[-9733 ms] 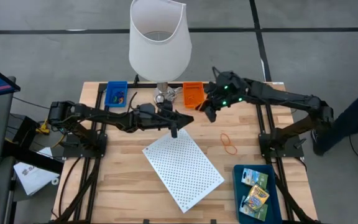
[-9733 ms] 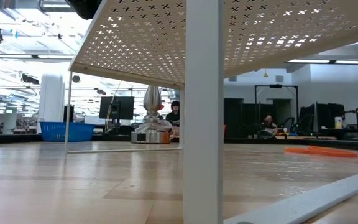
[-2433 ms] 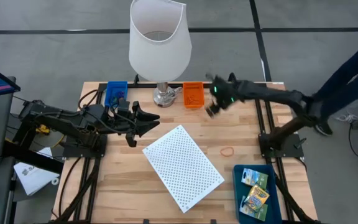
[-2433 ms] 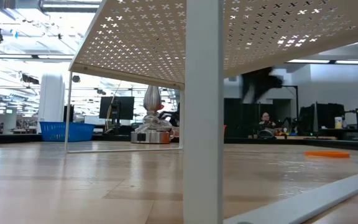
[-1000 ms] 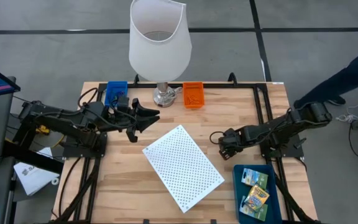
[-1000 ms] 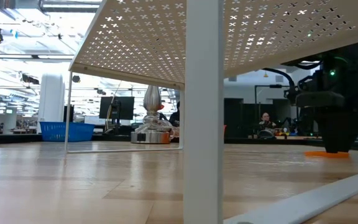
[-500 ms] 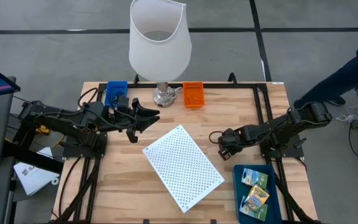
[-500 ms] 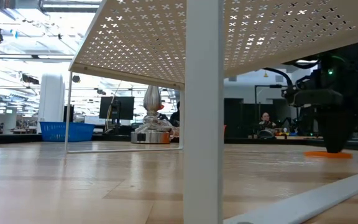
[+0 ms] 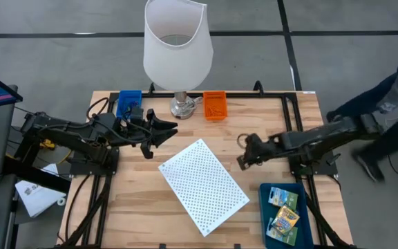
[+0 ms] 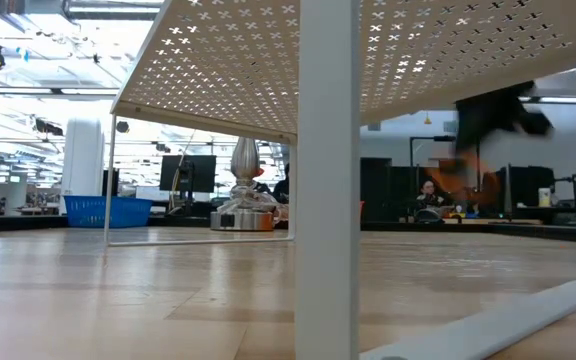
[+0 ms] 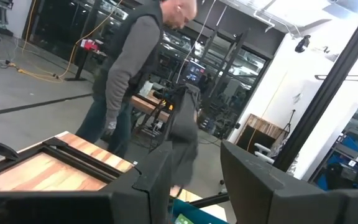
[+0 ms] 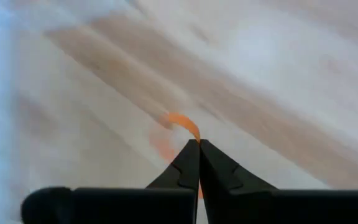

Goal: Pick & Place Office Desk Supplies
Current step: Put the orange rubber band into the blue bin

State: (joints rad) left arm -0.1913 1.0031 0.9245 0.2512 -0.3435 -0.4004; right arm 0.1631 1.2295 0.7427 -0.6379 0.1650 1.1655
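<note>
Right gripper (image 12: pixel 198 144) lifted off table, pinching orange rubber band (image 12: pixel 182 122); left gripper (image 9: pixel 159 130) spread beside lamp (image 9: pixel 177 41).

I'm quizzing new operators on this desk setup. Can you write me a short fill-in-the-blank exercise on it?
1. The right gripper is shut on an orange ____ band.
2. The lamp has a ____ shade.
3. Beside the lamp's base sit a blue bin and an ____ bin.
4. The three printed packages lie in a ____ tray.

Missing words: rubber; white; orange; blue
</note>
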